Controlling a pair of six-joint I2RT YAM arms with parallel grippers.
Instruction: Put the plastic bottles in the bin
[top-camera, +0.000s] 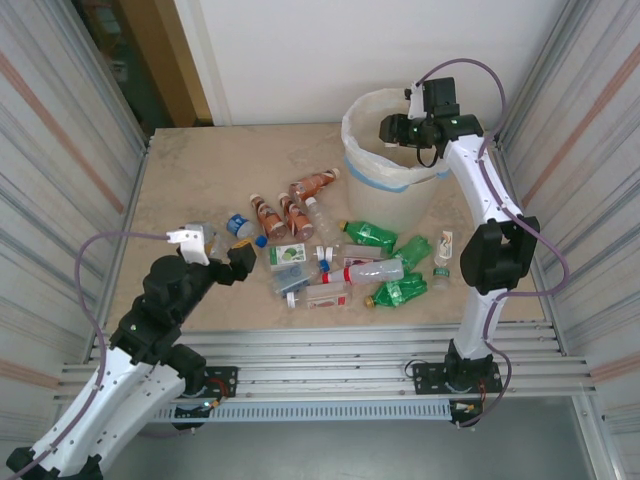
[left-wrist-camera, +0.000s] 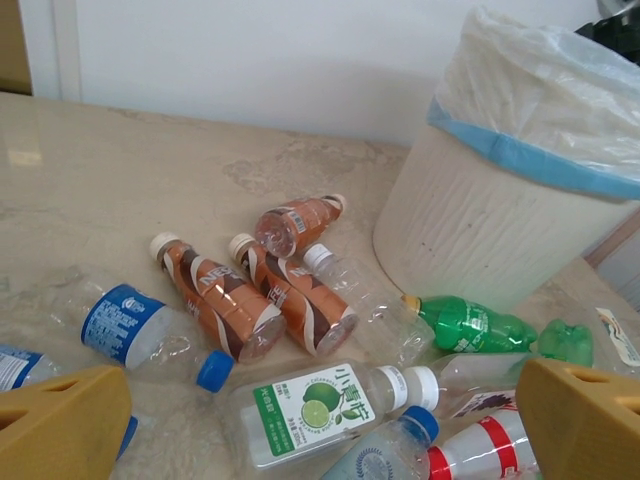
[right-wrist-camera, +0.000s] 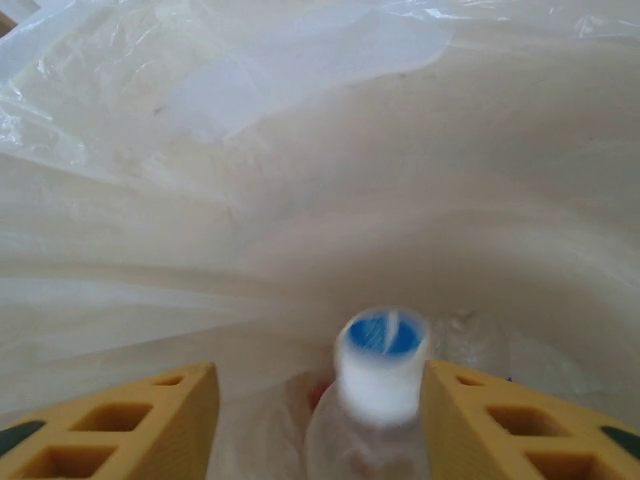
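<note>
**Inspector:** Location of the bin (top-camera: 400, 200)?

**Recorder:** Upright at the far right of the table (top-camera: 200, 170). A translucent liner bag (right-wrist-camera: 300, 150) is folded over its rim, with a blue tape band (left-wrist-camera: 520, 160) just below.

**Inspector:** Right gripper (right-wrist-camera: 320, 400)?

**Recorder:** Over the bin's mouth, pointing down into the liner. Its yellow fingers (right-wrist-camera: 150, 420) stand apart. A clear bottle (right-wrist-camera: 380, 360) with a white, blue-topped cap sits between them and looks blurred. A bare gap shows on one side of it, so the bottle is not clamped.

**Inspector:** Left gripper (left-wrist-camera: 325, 420)?

**Recorder:** Spread wide and gripping nothing. It sits high over the near left of the table, facing the pile.

**Inspector:** Bottles on the table?

**Recorder:** A loose pile lies in front of the bin. It includes brown-labelled bottles (left-wrist-camera: 225, 300), green bottles (top-camera: 370, 235), a clear bottle with a blue label (left-wrist-camera: 125, 325) and one with a lime label (left-wrist-camera: 310, 410). All lie on their sides, well apart from the right gripper.
</note>
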